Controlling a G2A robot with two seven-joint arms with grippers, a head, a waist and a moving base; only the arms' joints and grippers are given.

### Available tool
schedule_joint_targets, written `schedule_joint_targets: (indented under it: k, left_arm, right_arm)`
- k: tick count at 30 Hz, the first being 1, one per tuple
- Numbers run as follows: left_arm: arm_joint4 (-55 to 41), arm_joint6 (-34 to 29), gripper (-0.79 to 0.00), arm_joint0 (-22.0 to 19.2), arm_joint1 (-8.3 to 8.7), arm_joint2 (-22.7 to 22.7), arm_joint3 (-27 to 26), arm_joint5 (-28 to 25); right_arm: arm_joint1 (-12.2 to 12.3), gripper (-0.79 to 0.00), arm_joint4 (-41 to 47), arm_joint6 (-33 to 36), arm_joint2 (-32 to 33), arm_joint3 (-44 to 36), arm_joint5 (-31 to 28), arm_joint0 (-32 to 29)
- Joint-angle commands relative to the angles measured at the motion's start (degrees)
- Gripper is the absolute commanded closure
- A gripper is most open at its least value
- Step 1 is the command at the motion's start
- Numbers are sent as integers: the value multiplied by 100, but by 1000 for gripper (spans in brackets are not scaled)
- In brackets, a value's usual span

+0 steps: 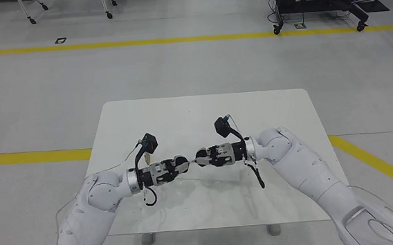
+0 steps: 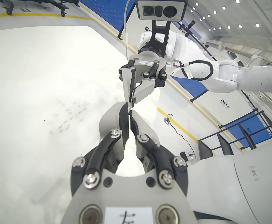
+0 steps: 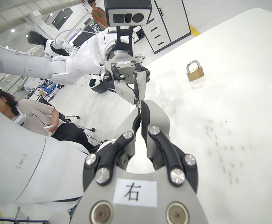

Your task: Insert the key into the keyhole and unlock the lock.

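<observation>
White table (image 1: 265,117), padlock (image 3: 195,73) | key (image 2: 129,105) lengthwise from left gripper (image 2: 128,114) to right gripper (image 3: 140,107), both clamped on it

White table (image 1: 279,116) bearing faint, perhaps inky, marks (image 3: 225,148); grey cabinet (image 3: 167,23).

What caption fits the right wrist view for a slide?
Right gripper and left gripper meet tip to tip, both pinching the key; padlock sits on table.
</observation>
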Motion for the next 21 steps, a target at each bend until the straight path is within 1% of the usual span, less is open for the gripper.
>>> schedule_joint_targets:
  k: [1,3,5,8,14,16,18,19,21]
  left_arm:
    - [-16,100,-785,2,15,-73,21,33]
    - [22,214,-785,14,37,-188,14,31]
    - [289,393,-785,34,67,-377,-36,201]
    - [289,393,-785,34,67,-377,-36,201]
    - [289,393,-785,34,67,-377,-36,201]
    - [1026,779,-785,46,99,-658,-270,479]
    - [2013,1423,-785,345,153,-1091,-750,838]
    - [2610,1648,-785,513,187,-1316,-993,1078]
    - [3691,1850,-785,846,232,-1567,-1386,1633]
  right_arm:
    - [26,0,-60,-85,69,-7,1,-11]
    - [78,0,-185,-225,211,-37,1,-60]
    - [153,0,-292,-399,409,-173,1,-180]
    - [279,0,-307,-689,745,-504,1,-476]
    - [279,0,-307,-689,745,-504,1,-476]
    - [279,0,-307,-689,745,-504,1,-476]
    - [279,0,-307,-689,745,-504,1,-476]
    - [279,0,-307,-689,745,-504,1,-476]
    - [279,0,-307,-689,745,-504,1,-476]
